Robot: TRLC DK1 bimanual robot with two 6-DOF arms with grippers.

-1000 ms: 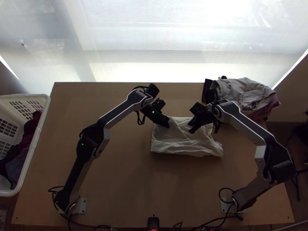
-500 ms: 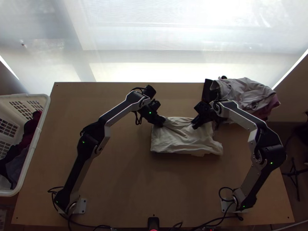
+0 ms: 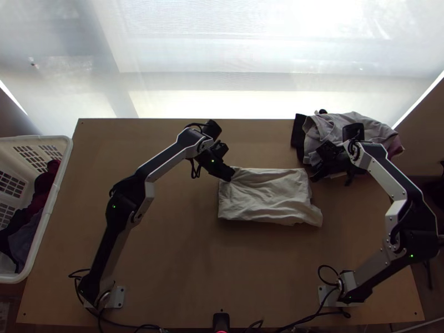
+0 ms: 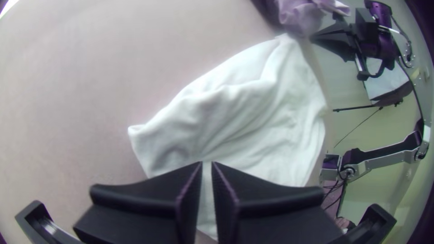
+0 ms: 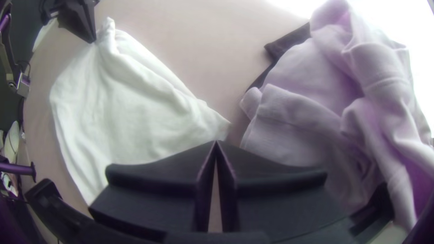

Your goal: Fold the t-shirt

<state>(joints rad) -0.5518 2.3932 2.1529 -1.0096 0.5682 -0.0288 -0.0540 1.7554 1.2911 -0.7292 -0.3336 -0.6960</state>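
so the t-shirt (image 3: 266,197) is matt cloth, kinda wrinkly — table (image 3: 166,250) looks like smooth wood, white basket (image 3: 61,166) plastic

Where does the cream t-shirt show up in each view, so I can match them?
Top view: the cream t-shirt, just right of centre.
Left wrist view: the t-shirt, mid-picture, partly covered by the left hand.
Right wrist view: the t-shirt, partly covered by the right hand.
Shared landmark: the heap of clothes nearby.
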